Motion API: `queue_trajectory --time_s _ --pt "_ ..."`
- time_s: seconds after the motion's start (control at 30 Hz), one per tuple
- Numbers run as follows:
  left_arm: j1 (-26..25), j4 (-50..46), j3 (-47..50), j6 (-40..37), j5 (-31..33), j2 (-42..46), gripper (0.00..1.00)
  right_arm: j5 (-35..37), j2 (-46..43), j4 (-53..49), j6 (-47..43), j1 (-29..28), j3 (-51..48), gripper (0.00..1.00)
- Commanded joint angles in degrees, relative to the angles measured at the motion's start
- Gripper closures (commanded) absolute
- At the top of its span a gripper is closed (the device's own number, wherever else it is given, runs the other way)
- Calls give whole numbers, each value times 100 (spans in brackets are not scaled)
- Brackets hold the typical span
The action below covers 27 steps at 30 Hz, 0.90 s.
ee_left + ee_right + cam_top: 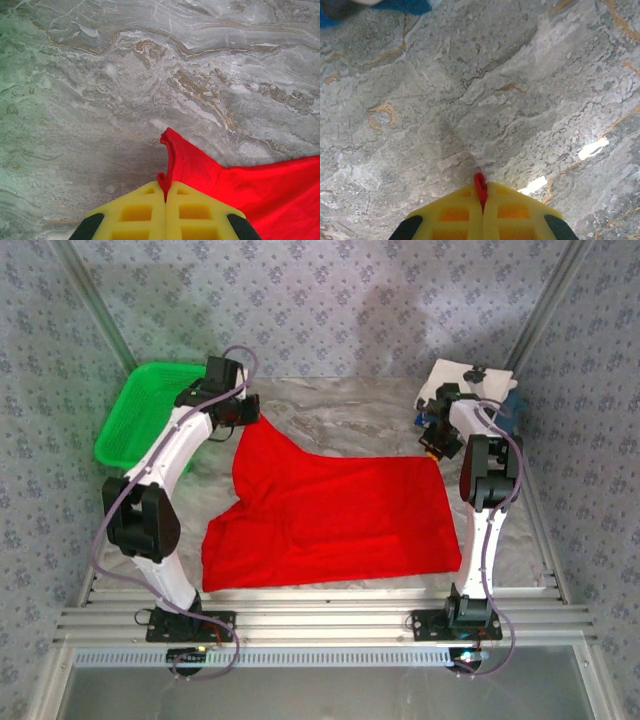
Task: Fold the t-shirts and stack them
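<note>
Red t-shirt (pixel 330 520) lies spread on the tabletop (pixel 350 405) between the arms — light, limp, bound to sag. Left claw (pixel 166 195) is clamped on its far left corner, right claw (pixel 480 192) pinches the far right corner. Corners and hems are the best holds.

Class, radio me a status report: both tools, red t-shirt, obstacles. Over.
Left tool shut on red t-shirt, far-left corner. Right tool shut on far-right corner. Shirt spread, unfolded. Green basket far left, apart from cloth.
</note>
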State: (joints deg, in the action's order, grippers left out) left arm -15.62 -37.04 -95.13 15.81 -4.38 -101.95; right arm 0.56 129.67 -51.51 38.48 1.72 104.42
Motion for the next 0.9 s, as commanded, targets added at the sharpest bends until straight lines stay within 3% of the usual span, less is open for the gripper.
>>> queue_trajectory --time_s 0.0,0.27,0.63,0.87 --pt "98 125 -197 -269 149 -27 100 38 -7 223 -158 -35 -6 100" --pt "243 433 -132 -792 105 -16 100 -4 -469 638 -465 -44 -239 100" --pt "373 1138 43 -1351 -655 -299 100 -167 -808 1011 -604 -62 -889 100" --pt "410 1198 -432 -1575 -912 -783 99 3 -1133 1021 -708 4 -1242 100"
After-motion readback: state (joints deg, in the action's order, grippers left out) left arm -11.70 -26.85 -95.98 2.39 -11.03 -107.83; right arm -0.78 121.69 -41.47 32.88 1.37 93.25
